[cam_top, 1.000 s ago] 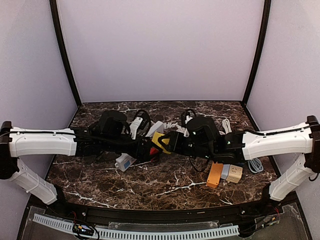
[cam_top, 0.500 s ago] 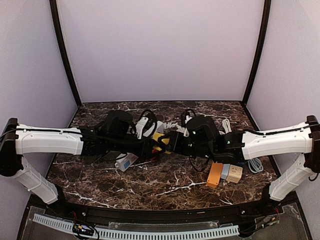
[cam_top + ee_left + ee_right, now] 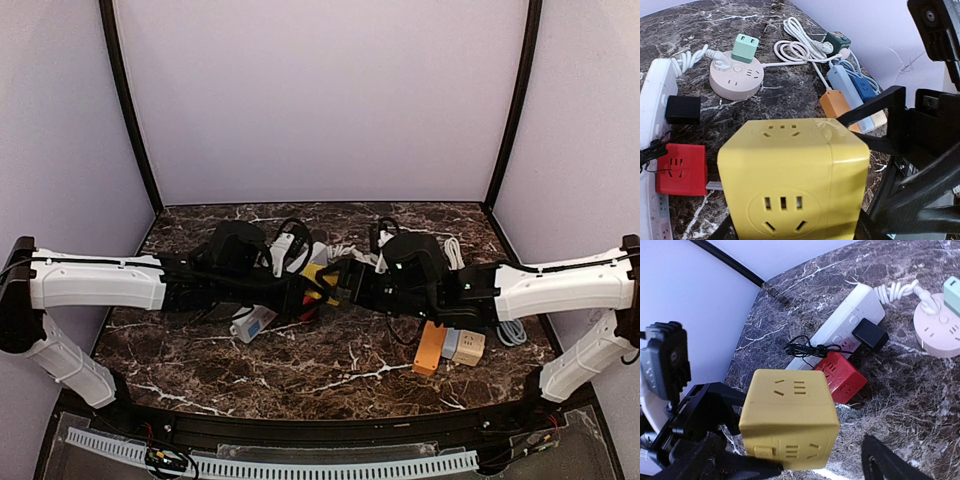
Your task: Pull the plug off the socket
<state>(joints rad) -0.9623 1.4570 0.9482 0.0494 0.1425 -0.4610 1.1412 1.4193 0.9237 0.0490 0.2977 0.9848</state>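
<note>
A yellow cube socket [image 3: 790, 175] is held above the table between my left gripper's [image 3: 790, 231] jaws, which are shut on its sides. It also shows in the top view [image 3: 318, 278] and the right wrist view [image 3: 790, 420]. My right gripper [image 3: 805, 465] is open, its fingers [image 3: 890, 460] spread wide on either side of the cube. A red cube socket [image 3: 681, 168] lies by the white power strip [image 3: 845, 315]. A metal prong [image 3: 713, 186] shows between the red and yellow cubes; I cannot tell whether it is inserted.
A black adapter [image 3: 682, 109] sits in the white strip. A green plug [image 3: 745, 47] sits in a round pink socket [image 3: 736, 79]. Orange [image 3: 430, 348], blue [image 3: 845, 80] and beige [image 3: 468, 347] sockets lie right. The white strip [image 3: 250, 322] lies left.
My left arm has moved right to the yellow cube. My right arm has drawn back a little to the right.
</note>
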